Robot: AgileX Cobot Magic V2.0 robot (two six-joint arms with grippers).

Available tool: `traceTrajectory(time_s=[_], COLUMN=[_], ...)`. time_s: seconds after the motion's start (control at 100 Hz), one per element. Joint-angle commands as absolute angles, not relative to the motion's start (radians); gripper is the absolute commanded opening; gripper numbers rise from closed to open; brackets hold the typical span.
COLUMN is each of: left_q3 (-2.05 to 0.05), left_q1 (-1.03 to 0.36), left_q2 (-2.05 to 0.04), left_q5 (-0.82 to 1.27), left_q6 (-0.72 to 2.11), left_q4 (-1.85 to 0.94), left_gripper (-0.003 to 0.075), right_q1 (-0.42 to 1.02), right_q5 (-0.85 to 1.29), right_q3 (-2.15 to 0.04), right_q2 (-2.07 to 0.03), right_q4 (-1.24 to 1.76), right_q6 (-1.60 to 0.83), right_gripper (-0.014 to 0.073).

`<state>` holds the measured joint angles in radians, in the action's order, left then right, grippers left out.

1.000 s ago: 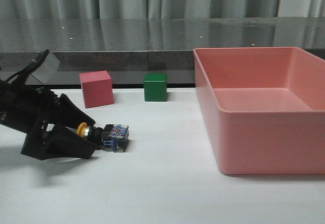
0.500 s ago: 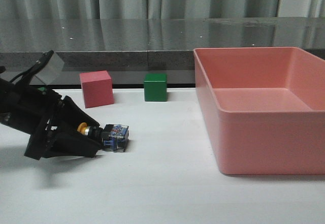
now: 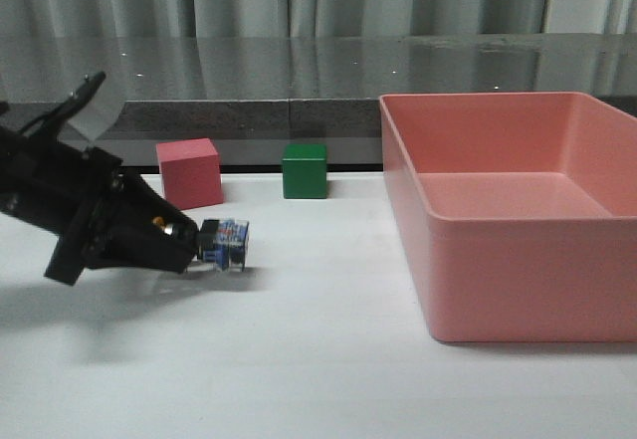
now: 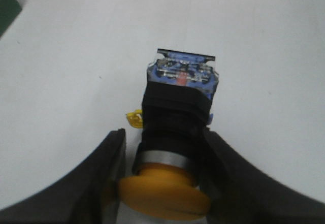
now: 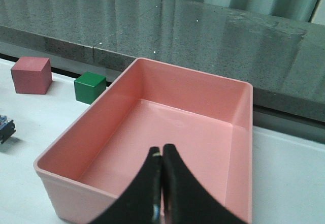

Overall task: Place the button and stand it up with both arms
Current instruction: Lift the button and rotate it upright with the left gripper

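White tabletop, grey curtains behind, and the left gripper (image 3: 177, 247) has its fingers clamped on the button (image 4: 177, 127), gripping the yellow-capped end while the bluish base sticks out, just off the table (image 3: 318, 359). Over the pink bin (image 5: 152, 148), the right gripper (image 5: 162, 168) hangs pinched together, holding nothing.
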<state>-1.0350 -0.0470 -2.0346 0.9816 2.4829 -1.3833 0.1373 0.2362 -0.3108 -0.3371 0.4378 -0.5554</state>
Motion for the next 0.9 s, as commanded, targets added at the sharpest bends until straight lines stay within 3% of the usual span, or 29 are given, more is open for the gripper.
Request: traceTrajectory(time_s=[0.0, 0.22, 0.37, 0.55, 0.76, 0.89], left_q3=[-1.09, -1.224, -1.365, -1.449, -1.451, -1.451], left_q1=[-0.05, -0.157, -0.274, -0.413, -0.509, -0.535], left_q2=[-1.898, -1.718, -1.692, -1.711, -1.754, -1.806], left_q5=[1.006, 0.799, 0.848, 0.935, 0.983, 1.023], left_q6=[2.397, 2.014, 1.684, 1.481, 1.346, 1.34], left_q4=[-1.369, -0.895, -0.424, 0.037, 0.36, 0.409], left_gripper=[0.0043, 0.0043, 0.0043, 0.0043, 0.0043, 0.0043], right_q1=[0.131, 0.131, 0.131, 0.131, 0.131, 0.131], right_q5=[0.164, 0.167, 0.167, 0.167, 0.168, 0.169], right_q3=[-0.339, -0.339, -0.339, -0.339, -0.339, -0.339], right_q2=[-0.342, -0.342, -0.342, -0.342, -0.342, -0.342], right_q4=[0.452, 0.452, 0.452, 0.452, 0.452, 0.452], right_q6=[-0.552, -0.552, -0.552, -0.552, -0.552, -0.552], right_gripper=[-0.0061, -0.0061, -0.0061, -0.0061, -0.0061, -0.0061])
